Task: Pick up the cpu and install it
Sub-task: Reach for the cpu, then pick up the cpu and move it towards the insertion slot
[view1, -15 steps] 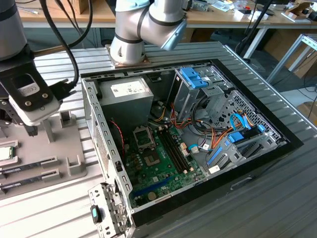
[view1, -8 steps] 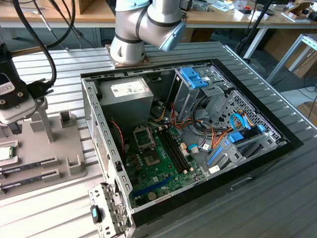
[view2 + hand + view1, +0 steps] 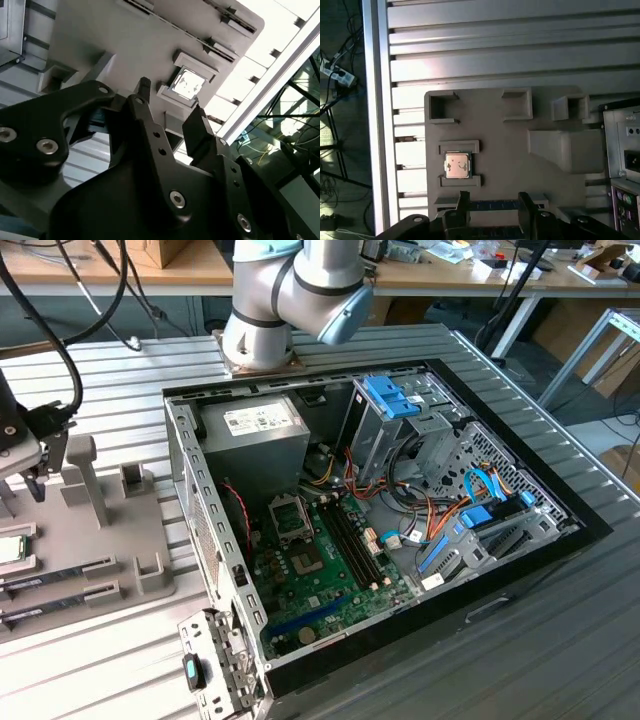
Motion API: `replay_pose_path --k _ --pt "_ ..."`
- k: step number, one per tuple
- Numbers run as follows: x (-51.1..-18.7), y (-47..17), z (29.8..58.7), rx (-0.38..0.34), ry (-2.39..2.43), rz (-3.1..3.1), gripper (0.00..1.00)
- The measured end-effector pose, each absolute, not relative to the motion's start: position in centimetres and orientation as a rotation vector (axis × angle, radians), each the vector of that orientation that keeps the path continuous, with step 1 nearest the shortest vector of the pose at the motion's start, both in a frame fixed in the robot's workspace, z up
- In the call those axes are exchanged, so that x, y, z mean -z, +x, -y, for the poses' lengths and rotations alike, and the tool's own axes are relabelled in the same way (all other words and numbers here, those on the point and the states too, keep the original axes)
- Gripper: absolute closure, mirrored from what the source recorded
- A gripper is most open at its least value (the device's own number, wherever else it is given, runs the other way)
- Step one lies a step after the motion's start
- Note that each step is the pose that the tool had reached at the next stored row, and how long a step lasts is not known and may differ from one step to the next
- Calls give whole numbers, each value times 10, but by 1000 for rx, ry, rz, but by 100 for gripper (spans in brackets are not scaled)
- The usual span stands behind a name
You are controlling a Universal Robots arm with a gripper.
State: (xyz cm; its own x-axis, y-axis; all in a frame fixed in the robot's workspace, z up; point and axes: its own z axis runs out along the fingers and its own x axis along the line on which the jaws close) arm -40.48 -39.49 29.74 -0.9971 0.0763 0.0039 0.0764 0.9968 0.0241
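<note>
One small, flat, square cpu point(image 3: 457, 165), silvery metal with a thin green rim, sits in a pocket of the matte grey plastic holder plate point(image 3: 505, 150) on the ribbed aluminium table point(image 3: 495, 55). The black two-fingered gripper point(image 3: 494, 200) hangs near it, fingers spread and empty. Two long dark memory sticks point(image 3: 50, 578) lie in the plate's slots.

The hand point(image 3: 493, 199) points downward, its fingers point(image 3: 463, 200) spread apart.

We see soft, even light in the exterior view, dimmer inside the computer case point(image 3: 190, 470). Glare whitens the cpu point(image 3: 187, 82) point(image 3: 457, 165) in the second wrist view; the slatted table point(image 3: 235, 87) burns out white in the second wrist view
</note>
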Motion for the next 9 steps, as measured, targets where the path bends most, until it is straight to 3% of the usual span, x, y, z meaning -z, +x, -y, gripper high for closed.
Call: replay_pose_path --k 1,4,5,6,9 --pt "-295 -408 393 38 -120 3136 46" --pt "-288 -417 388 38 -120 3136 29" --pt "-286 -419 387 38 -120 3136 29" --pt "-284 -419 387 38 -120 3136 22" --pt "-278 -421 387 38 -120 3136 22"
